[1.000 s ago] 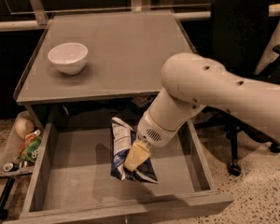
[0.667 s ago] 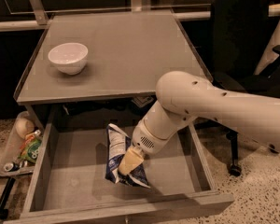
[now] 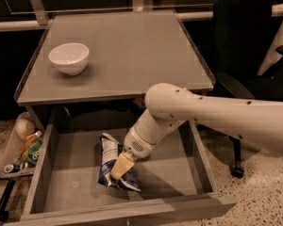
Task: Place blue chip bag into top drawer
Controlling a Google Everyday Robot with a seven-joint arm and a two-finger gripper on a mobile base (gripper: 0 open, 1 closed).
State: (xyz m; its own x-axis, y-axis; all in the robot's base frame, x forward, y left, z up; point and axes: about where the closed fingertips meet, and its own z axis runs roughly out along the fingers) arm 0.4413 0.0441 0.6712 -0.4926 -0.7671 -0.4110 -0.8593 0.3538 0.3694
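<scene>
The blue chip bag [image 3: 109, 160], dark blue with white panels, lies inside the open top drawer [image 3: 170, 173], near its middle and a little left. My gripper [image 3: 120, 167] reaches down into the drawer from the right and its pale fingers are on the bag's right edge. The bag's lower end rests on the drawer bottom. The white arm covers the drawer's right middle part.
A white bowl [image 3: 69, 58] stands on the grey tabletop [image 3: 132, 46] at the left. A black office chair [image 3: 245, 46] stands to the right. A tray of small items [image 3: 21, 149] sits on the floor at the left of the drawer.
The arm and gripper have moved left and down with the bag, and the bag now lies lower in the drawer.
</scene>
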